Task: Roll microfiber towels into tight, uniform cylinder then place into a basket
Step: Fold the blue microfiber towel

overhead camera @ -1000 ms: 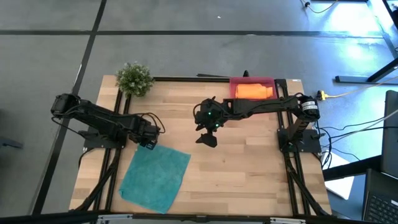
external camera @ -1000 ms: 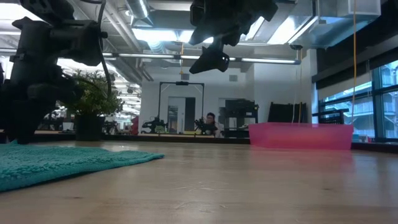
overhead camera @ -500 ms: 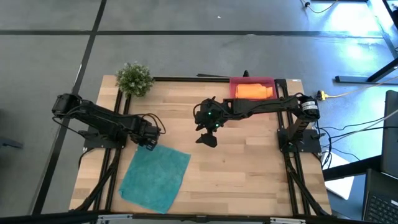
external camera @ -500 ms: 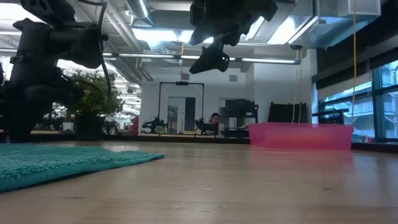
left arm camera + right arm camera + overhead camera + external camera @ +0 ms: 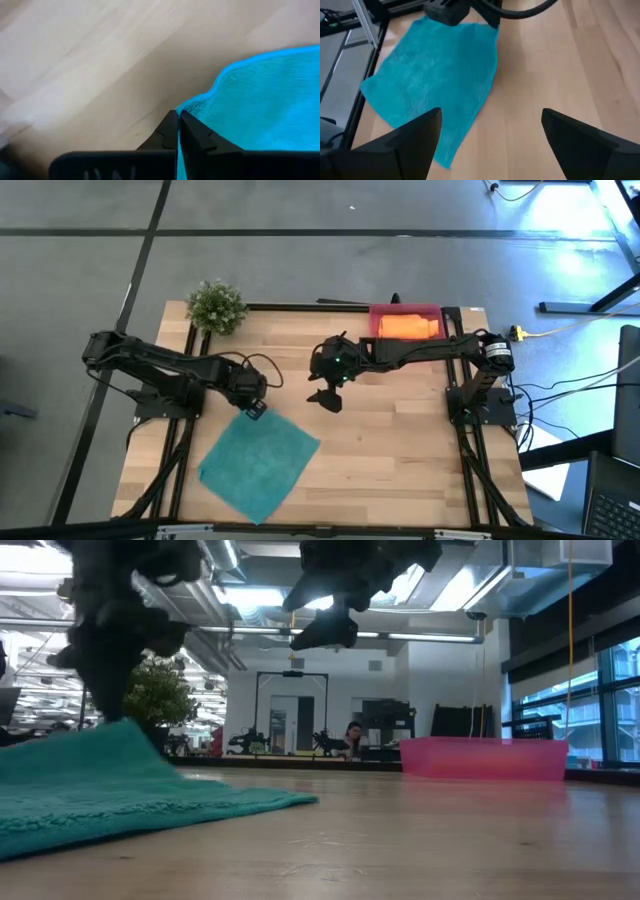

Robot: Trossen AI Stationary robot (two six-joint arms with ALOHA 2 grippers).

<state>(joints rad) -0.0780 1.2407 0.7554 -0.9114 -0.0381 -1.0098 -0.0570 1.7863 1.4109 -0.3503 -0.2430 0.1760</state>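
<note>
The teal microfiber towel lies spread on the wooden table's near left part, its far corner raised off the wood in the low view. My left gripper stands above that corner, shut on it. My right gripper hangs open above the table's middle, clear of the towel, with nothing between its fingers. The pinkish-red basket stands at the far edge, right of centre, and an orange towel lies in it. My left gripper pinches the teal towel's far corner between its two fingers, coming from above and pointing down. The corner is lifted off the table, and the cloth slopes down from it to the rest of the towel, which lies on the wood.
A small green plant stands at the far left corner. Bare wood lies between the towel and the basket. Black frame rails run along the table's left and right sides.
My left gripper has shut on the teal towel's far corner, then risen and moved a little toward the table's right edge. The corner has come up off the wood and the towel has been drawn slightly rightward, its near part staying flat.
</note>
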